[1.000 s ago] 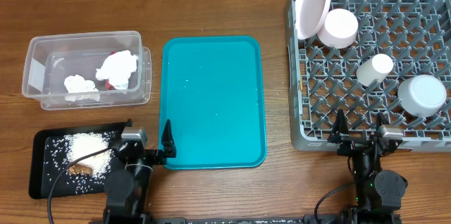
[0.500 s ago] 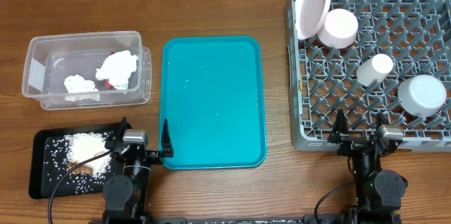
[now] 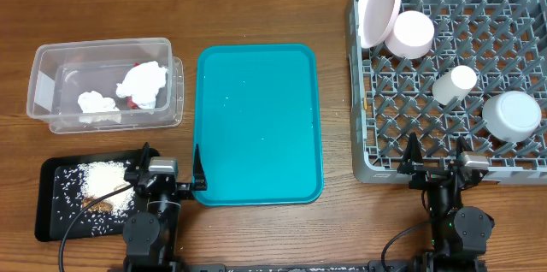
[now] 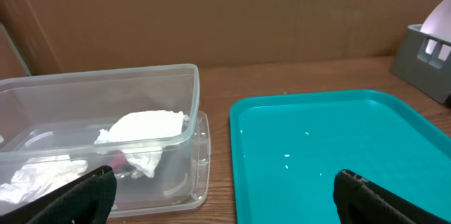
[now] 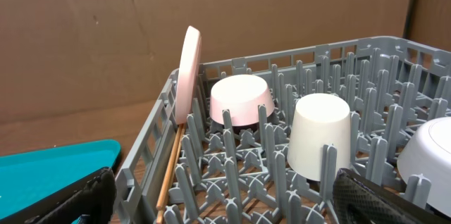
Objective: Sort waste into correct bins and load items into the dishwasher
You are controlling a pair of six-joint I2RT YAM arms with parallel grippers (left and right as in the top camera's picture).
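Observation:
The clear tub point(image 3: 51, 58) holds two crumpled tissues point(image 3: 144, 82) with a bit of red wrapper point(image 3: 128, 101) under them. The black tray point(image 3: 49, 221) holds rice point(image 3: 107, 175) and a brown scrap point(image 3: 101, 205). The grey rack point(image 3: 367, 135) holds the upright plate point(image 3: 379, 5), pink bowl point(image 3: 412, 32), cup point(image 3: 455, 84) and whitish bowl point(image 3: 511, 116). The chopsticks point(image 5: 171, 164) lie along its left wall. My left gripper point(image 3: 170, 159) is open and empty between the black tray and the teal tray. My right gripper point(image 3: 436, 154) is open and empty at the rack's front edge.
The teal tray point(image 3: 256, 118) lies mid-table with a few stray rice grains on it; it also shows in the left wrist view point(image 4: 317, 139). The tub point(image 4: 141, 83) is at the left of that view. A brown cardboard wall stands behind the table.
My left gripper has shifted slightly to the left, near the black tray's right end. The right arm and all objects have not moved.

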